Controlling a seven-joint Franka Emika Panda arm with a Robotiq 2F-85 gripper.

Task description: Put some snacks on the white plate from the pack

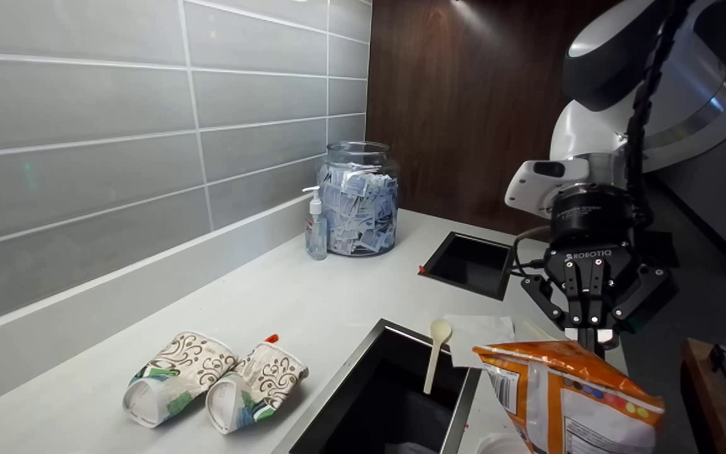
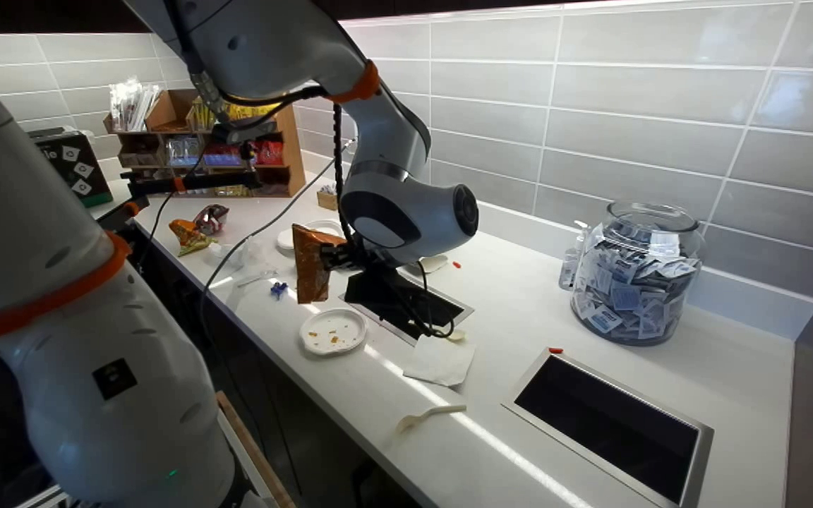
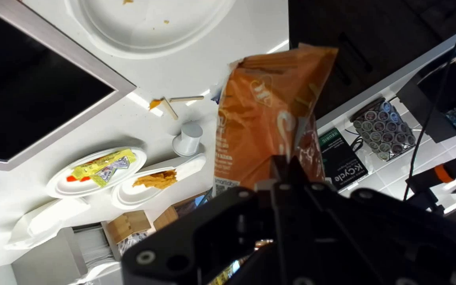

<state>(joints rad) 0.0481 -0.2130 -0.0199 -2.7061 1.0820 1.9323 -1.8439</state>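
Note:
The pack [image 1: 583,403] is a crinkly orange foil bag. It is held up off the counter and also shows in an exterior view [image 2: 310,271] and in the wrist view [image 3: 251,122]. My gripper [image 1: 592,340] is shut on the pack's edge; its fingertips pinch the foil in the wrist view [image 3: 289,164]. The white plate [image 2: 334,345] lies on the counter near its front edge with a few small orange crumbs on it. It also shows at the top of the wrist view [image 3: 149,49]. In that view the pack is beside the plate. The pack's opening is not clearly visible.
Dark recessed openings [image 2: 611,416] with metal rims are set in the counter. A glass jar [image 1: 360,208] and pump bottle [image 1: 316,230] stand by the wall. Two pale patterned paper cups [image 1: 177,378], a spoon [image 1: 437,353], a napkin [image 2: 440,360] and more plates [image 3: 63,190] lie around.

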